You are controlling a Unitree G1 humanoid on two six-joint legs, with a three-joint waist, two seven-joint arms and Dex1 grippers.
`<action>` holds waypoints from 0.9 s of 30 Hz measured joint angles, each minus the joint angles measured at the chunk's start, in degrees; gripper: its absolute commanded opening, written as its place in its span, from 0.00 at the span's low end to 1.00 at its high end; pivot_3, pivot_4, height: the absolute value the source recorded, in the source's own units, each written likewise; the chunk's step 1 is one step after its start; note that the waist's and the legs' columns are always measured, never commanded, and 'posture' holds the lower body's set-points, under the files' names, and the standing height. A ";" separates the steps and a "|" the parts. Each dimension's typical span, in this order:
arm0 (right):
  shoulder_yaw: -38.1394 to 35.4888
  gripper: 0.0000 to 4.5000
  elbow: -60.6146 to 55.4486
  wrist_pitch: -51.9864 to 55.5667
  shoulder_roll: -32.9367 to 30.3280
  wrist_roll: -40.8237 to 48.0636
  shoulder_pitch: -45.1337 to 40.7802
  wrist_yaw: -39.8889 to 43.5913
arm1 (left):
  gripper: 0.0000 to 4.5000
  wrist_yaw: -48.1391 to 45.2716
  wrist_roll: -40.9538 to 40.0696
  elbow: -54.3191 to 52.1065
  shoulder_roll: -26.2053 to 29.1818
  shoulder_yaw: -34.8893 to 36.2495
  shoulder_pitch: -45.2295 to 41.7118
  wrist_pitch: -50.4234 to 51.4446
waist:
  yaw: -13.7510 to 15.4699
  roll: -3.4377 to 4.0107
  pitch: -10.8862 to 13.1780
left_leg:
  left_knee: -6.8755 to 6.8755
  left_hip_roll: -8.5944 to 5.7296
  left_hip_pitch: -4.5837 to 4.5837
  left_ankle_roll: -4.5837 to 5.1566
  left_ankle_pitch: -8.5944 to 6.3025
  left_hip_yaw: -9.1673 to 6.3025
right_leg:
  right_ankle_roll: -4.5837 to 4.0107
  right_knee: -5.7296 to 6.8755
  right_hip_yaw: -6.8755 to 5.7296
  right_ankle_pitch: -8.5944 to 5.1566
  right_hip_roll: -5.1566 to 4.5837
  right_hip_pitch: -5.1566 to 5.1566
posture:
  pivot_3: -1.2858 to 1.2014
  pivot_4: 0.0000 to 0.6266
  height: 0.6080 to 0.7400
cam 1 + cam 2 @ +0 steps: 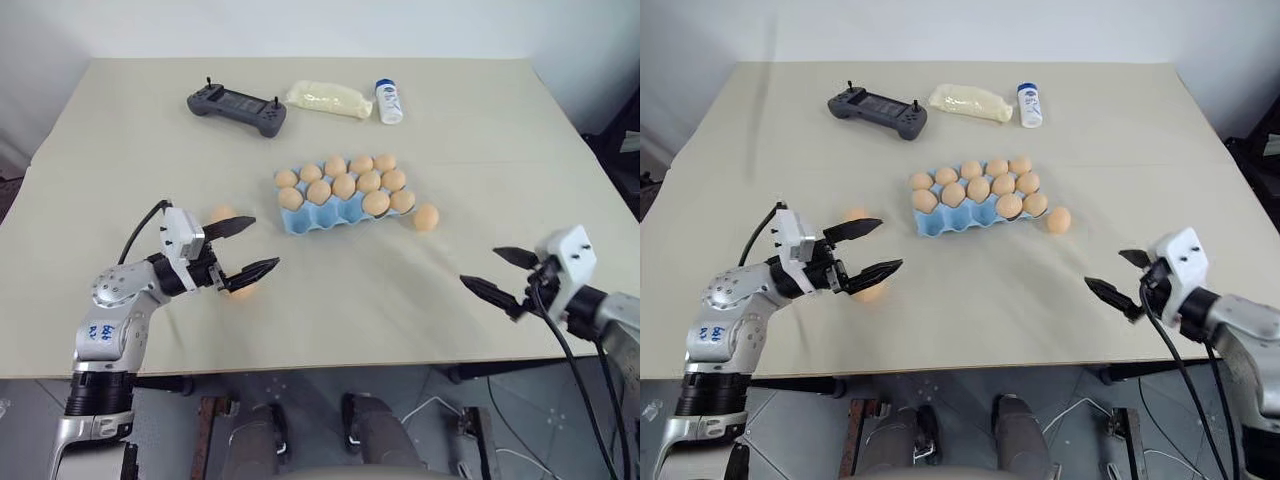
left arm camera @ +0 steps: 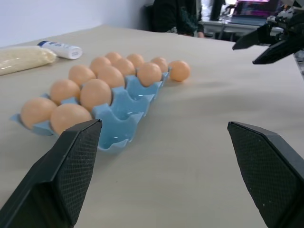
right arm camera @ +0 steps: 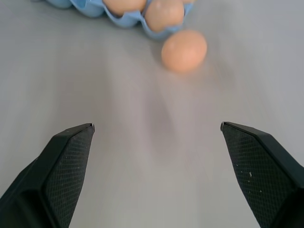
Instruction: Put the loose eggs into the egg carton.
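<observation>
A: Where was the egg carton [image 1: 322, 217]?
B: Mid-table [image 1: 120, 150], light blue, running left-right and a bit skewed. Ten eggs sat in its far and middle rows; the near row's wells on the left looked bare.

A: Loose eggs?
B: Three. One egg at the right end [image 1: 426, 217] of the carton, just beside its right corner, on the table. One behind the left gripper [image 1: 248, 247], partly hidden by the upper finger [image 1: 221, 213]. One egg under the lower finger [image 1: 241, 291], mostly covered.

A: Left gripper state?
B: Fingers spread wide, nothing between them. It hung over the near-left part of the table, pointing right toward the carton.

A: Right gripper [image 1: 505, 273]?
B: Also spread wide, empty. It sat near the near-right table edge, pointing left, well apart from the carton and from the egg at the right end.

A: Anything else?
B: Far side: black game controller [image 1: 236, 107], a pale yellow bag [image 1: 328, 99] right of it, then a white bottle [image 1: 389, 101] lying beside the bag.
</observation>
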 measured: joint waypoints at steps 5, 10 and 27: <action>-1.31 0.99 -3.19 1.09 0.27 1.30 1.23 -2.11 | 1.00 -1.87 0.04 2.70 -0.06 -0.66 -2.26 -0.14 | -0.23 0.00 0.00 | 0.04 0.00 0.03 0.06 0.01 0.00 | 0.01 0.02 0.03 0.03 -0.01 0.04 | 0.52 0.24 1.00; 3.33 0.99 -1.03 -1.35 4.04 -0.13 -6.78 -5.85 | 1.00 -3.39 0.04 3.99 -0.05 -0.93 -3.53 -0.41 | -0.38 0.00 0.00 | 0.06 0.00 0.04 0.04 0.04 0.00 | -0.02 0.03 0.03 0.06 0.00 0.04 | 0.52 0.24 1.00; 23.02 0.99 47.56 -25.30 13.67 -20.13 -39.24 -11.25 | 1.00 -4.62 -0.24 4.29 -0.23 -0.43 -2.07 -1.47 | -0.41 0.02 0.01 | 0.03 -0.08 -0.18 0.13 0.31 0.15 | -0.02 0.05 0.08 0.08 0.05 -0.24 | 0.52 0.24 1.00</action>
